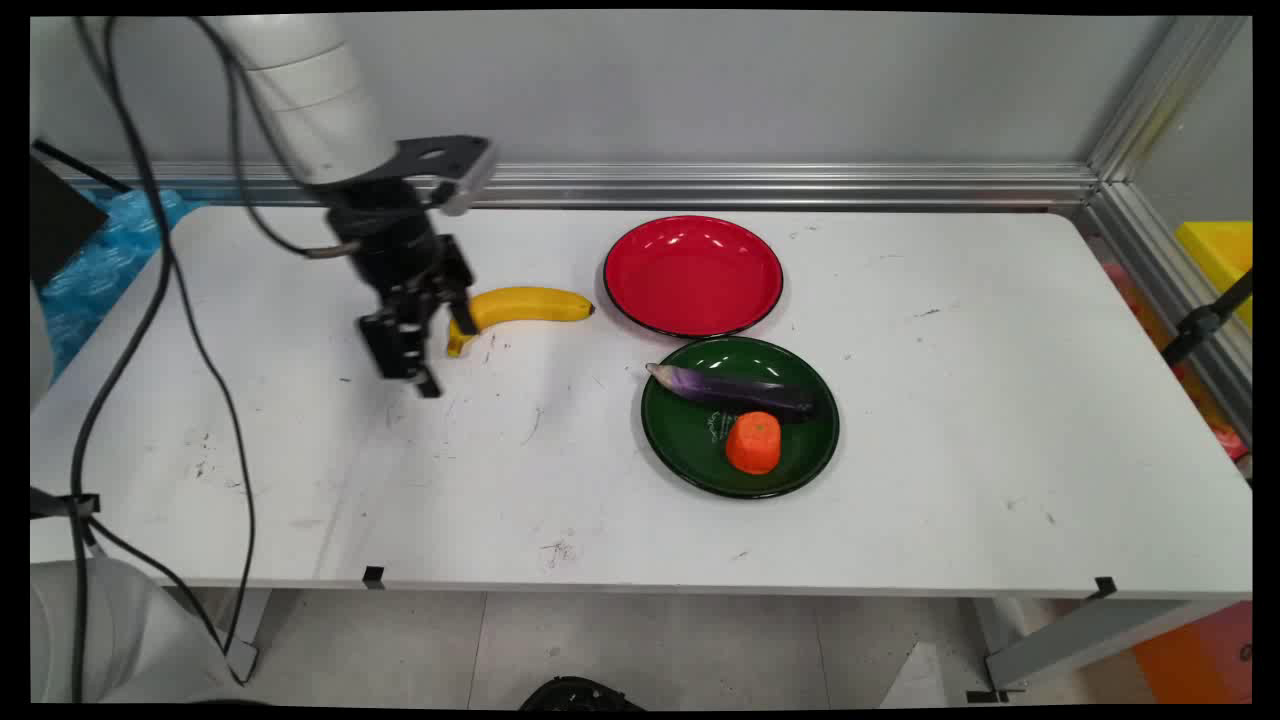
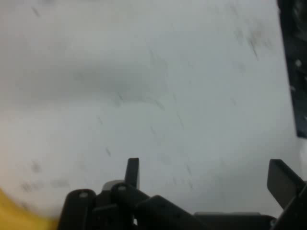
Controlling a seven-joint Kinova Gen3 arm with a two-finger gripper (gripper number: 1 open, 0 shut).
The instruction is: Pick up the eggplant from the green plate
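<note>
Jaws [image 1: 432,362] spread wide, empty, above table [image 1: 950,420]; banana [image 1: 520,306] just beside, outside fingers.

A white table [image 1: 900,500], scuffed with dark marks, fills most of the scene. Behind it stands a plain grey wall [image 1: 700,90] with an aluminium rail [image 1: 780,185] along its foot; a like rail [image 1: 1150,250] runs down the right side. Below the near edge lies a pale tiled floor [image 1: 650,650]. Blue plastic [image 1: 100,250] shows at far left, a yellow box [image 1: 1220,250] at far right.
</note>
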